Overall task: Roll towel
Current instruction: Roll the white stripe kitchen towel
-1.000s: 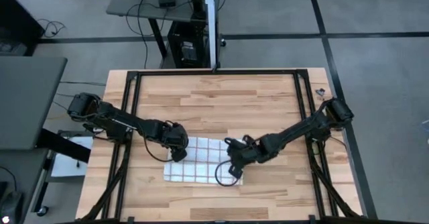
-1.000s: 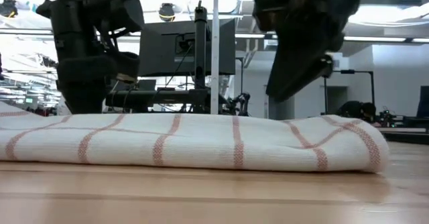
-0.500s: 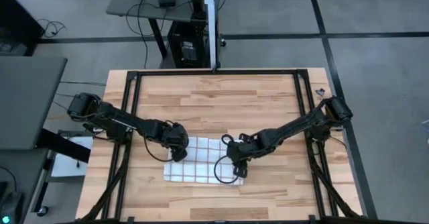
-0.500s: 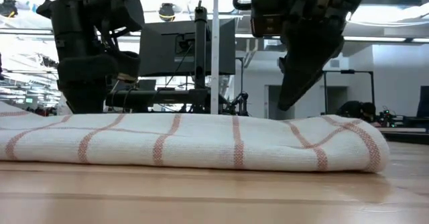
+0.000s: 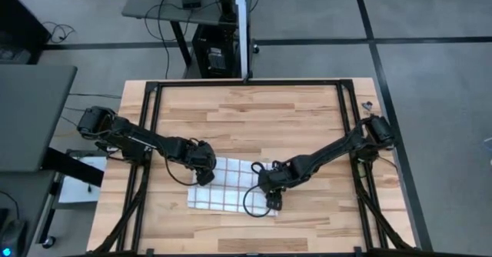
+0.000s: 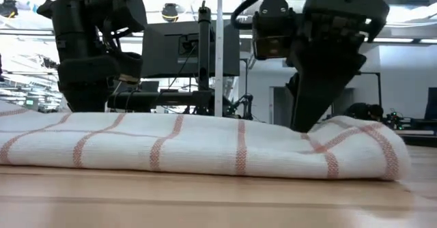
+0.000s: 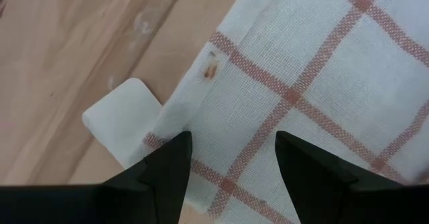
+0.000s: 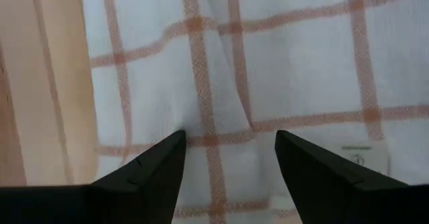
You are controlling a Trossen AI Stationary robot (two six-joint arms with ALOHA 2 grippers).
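Note:
The white towel with reddish-brown grid lines lies folded and flat on the wooden table, a little near of its middle. My left gripper is open at the towel's left end. In the left wrist view its fingers stand either side of the hemmed edge, by a white label. My right gripper is open at the towel's right end, down on the cloth. My right gripper sets its open fingertips on the towel's top layer near its right end, coming from above and slanting down. The cloth is dented under the tips and puckers in a crease between them. The towel stays on the table. My left gripper: I cannot tell whether it touches the towel.
A black frame runs along the table's left, far and right sides. Bare wood lies far of the towel, with a narrower strip near of it. A small dark thing sits at the far right corner.
My right gripper has come down and toward the table's near edge onto the towel's right end. The cloth there has dented under its tips, and the end has bulged a little outward. The left end has stayed where it was.

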